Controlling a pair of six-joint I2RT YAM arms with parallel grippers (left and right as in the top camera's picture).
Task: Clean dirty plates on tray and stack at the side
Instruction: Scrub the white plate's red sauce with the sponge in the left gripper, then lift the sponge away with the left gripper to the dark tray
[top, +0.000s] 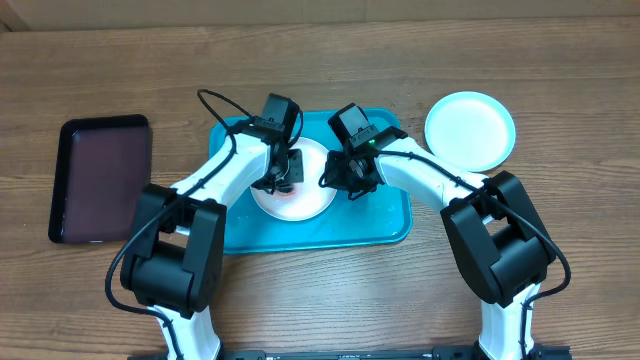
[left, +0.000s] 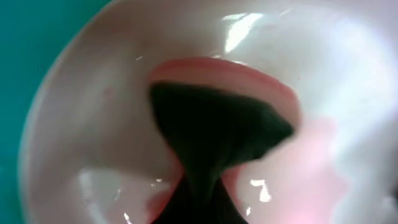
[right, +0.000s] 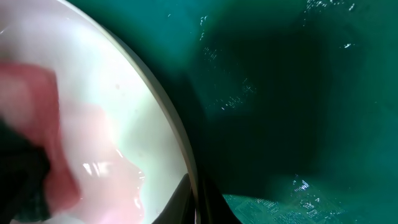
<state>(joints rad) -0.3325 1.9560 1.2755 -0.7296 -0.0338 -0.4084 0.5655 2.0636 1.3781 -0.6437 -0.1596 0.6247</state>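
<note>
A white plate (top: 300, 205) with a red smear lies on the teal tray (top: 380, 225). My left gripper (top: 287, 172) is shut on a dark cloth (left: 217, 130) and presses it onto the plate's pink-smeared middle (left: 93, 124). My left fingertips show in front of the cloth. My right gripper (top: 340, 178) is shut on the plate's right rim. In the right wrist view its fingers (right: 198, 199) pinch the rim of the plate (right: 124, 106) over the tray floor (right: 280, 93). A pale plate (top: 470, 130) lies off the tray at the back right. The yellow-green plate is out of view.
A dark maroon tray (top: 100, 178) lies on the wooden table at the left. The teal tray's right half and front strip hold nothing. Both arms reach over the tray from the front.
</note>
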